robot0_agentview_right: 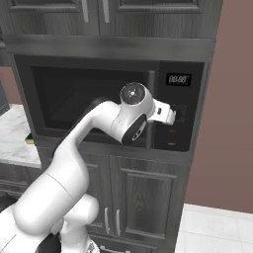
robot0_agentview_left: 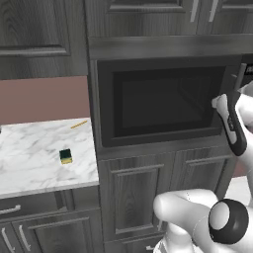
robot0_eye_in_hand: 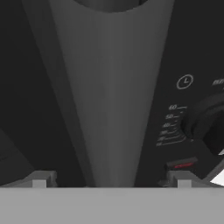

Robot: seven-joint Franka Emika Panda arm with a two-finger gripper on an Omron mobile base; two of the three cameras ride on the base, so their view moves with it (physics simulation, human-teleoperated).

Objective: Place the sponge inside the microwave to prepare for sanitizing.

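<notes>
gripper (robot0_eye_in_hand: 111,179): fully open, empty, jaws straddling the microwave's vertical grey bar handle (robot0_eye_in_hand: 109,96) to pull the door
microwave (robot0_agentview_left: 163,101): dark built-in, door closed
sponge (robot0_agentview_left: 65,156): green-over-yellow block, waiting on white marble counter (robot0_agentview_left: 29,163)

The white arm rises from the base, bends at a round dark joint and reaches forward and up, with the forearm nearly level and the wrist at about the middle height of the scene. In the right base view the pincer (robot0_agentview_right: 170,116) is at the end of the hand and points forward, away from the base. In the hand view its two fingertips (robot0_eye_in_hand: 40,180) stand wide apart, one at each side of the lower edge, with the jaws fully spread. Nothing is gripped between them.
</notes>
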